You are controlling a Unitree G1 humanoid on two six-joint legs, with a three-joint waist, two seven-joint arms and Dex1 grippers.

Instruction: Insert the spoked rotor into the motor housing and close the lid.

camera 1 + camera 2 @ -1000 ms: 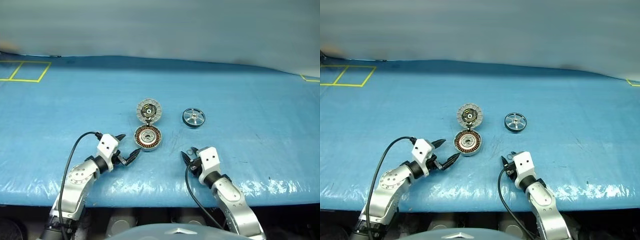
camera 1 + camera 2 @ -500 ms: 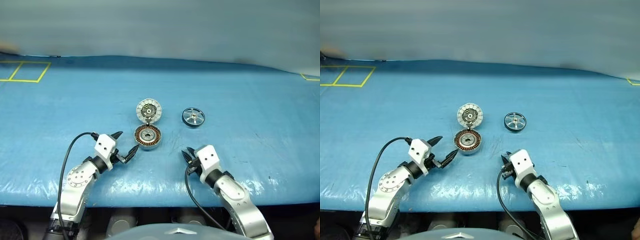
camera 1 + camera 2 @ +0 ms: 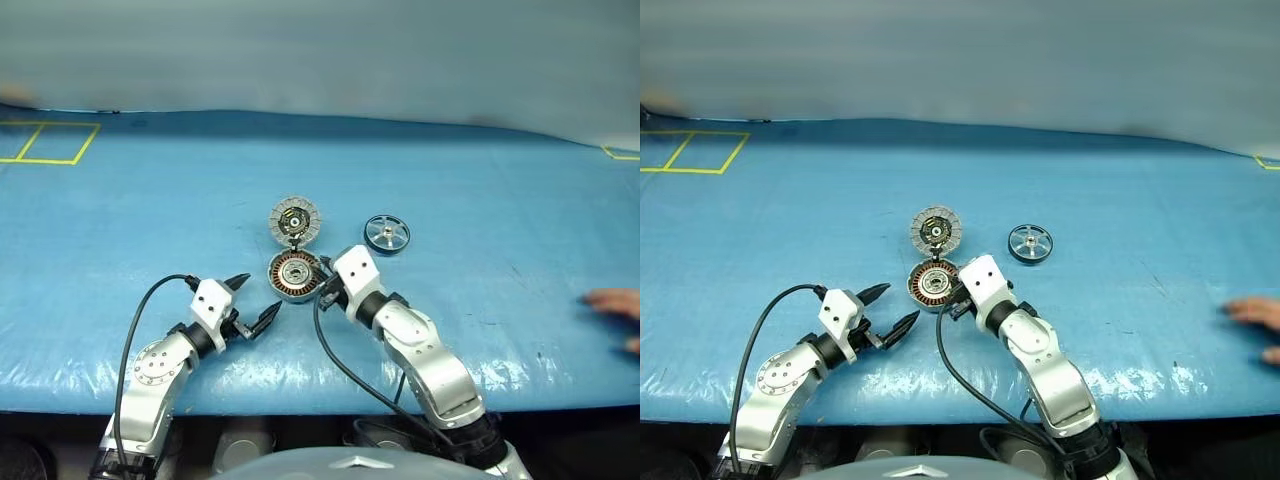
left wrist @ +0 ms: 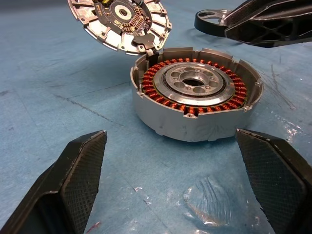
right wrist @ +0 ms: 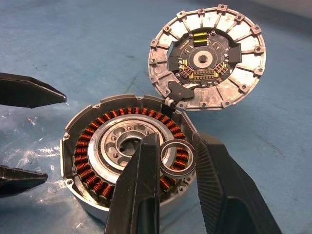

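Pinching small ring (image 5: 177, 158) in right hand (image 5: 170, 195) over open housing (image 3: 294, 274); left hand (image 3: 251, 302) spread wide just beside it. Rotor (image 3: 386, 234) on worktop (image 3: 480, 200), apart, not inserted. Lid (image 3: 296, 220) hinged up, open. Both main steps left.

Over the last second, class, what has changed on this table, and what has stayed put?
The right gripper, shut on a small ring, swung left and forward from the near edge to just over the housing. A person's hand has come in at the right edge. The left gripper waits open beside the housing as before; the lid stays open, the rotor unmoved.
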